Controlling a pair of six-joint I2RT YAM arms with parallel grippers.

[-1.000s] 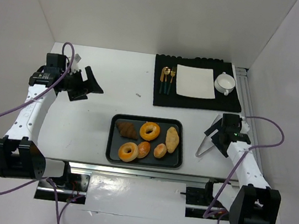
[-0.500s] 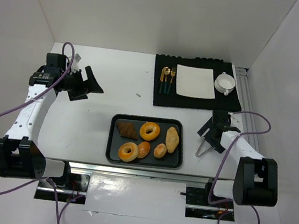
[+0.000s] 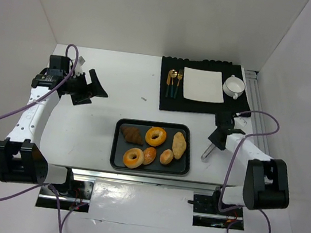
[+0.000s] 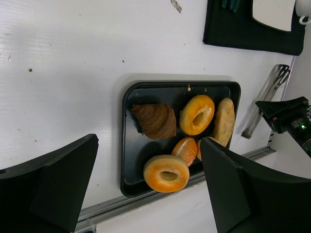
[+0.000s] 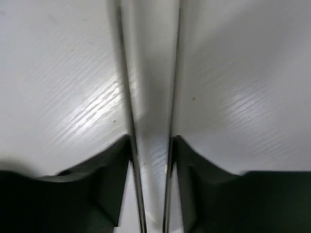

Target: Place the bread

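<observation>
Six pieces of bread: all lie in the dark tray (image 3: pixel 115 145) at the front middle of the surface (image 3: pixel 95 131). They are two ring doughnuts (image 3: pixel 155 135), a croissant (image 3: pixel 131 134), a roll (image 3: pixel 179 145) and two buns (image 3: pixel 166 156).
Left fingers (image 3: pixel 97 85): spread wide and holding nothing, raised over the left part of the surface, well apart from the tray.
Right fingers (image 5: pixel 104 165): pressed from both sides against the two thin blades of the metal tongs (image 3: pixel 207 151), which lie just right of the tray.
Hidden in the left wrist view: one bun is almost wholly covered by a finger, and the roll's edge is cut by it.
Hidden in the right wrist view: only blades and bare surface show — no bread. Whether the blades touch each other farther along is hard to make out.
Hidden from above: the gripped part of the tongs is under the wrist.
Far right: a black mat (image 3: pixel 203 106) holds cutlery (image 3: pixel 174 82), a white rectangle (image 3: pixel 203 85) — plate or napkin, unclear — and a cup (image 3: pixel 233 86).
</observation>
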